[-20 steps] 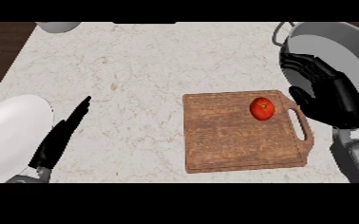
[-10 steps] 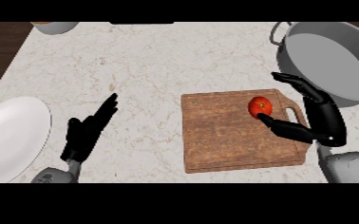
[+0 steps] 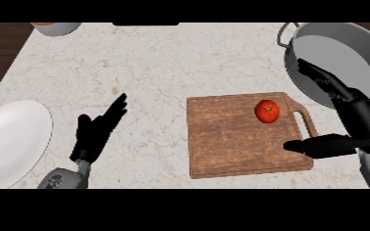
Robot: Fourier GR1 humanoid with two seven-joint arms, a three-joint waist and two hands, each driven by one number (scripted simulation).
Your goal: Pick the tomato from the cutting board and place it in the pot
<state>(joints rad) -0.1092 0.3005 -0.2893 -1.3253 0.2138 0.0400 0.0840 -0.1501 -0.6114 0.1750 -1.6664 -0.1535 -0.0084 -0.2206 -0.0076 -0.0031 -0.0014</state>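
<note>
A red tomato (image 3: 266,110) lies on the far right part of the wooden cutting board (image 3: 231,142), close to the board's handle. The grey metal pot (image 3: 329,58) stands at the counter's far right, behind the board. My right hand (image 3: 345,112) hovers open at the board's right edge, fingers spread over the pot's near rim and thumb stretched across the board's near right corner; it holds nothing and is clear of the tomato. At the lower left my left hand (image 3: 98,132) rests open above the counter with fingers pointing up.
A white plate (image 3: 18,142) lies at the left edge, just beside the left hand. A small bowl (image 3: 54,28) shows at the far left corner of the marbled counter (image 3: 159,73). A dark object (image 3: 145,24) sits at the counter's back edge.
My right hand has shifted right and slightly back, off the tomato's side, and its fingers have spread wider. The left hand has moved a little to the right.
</note>
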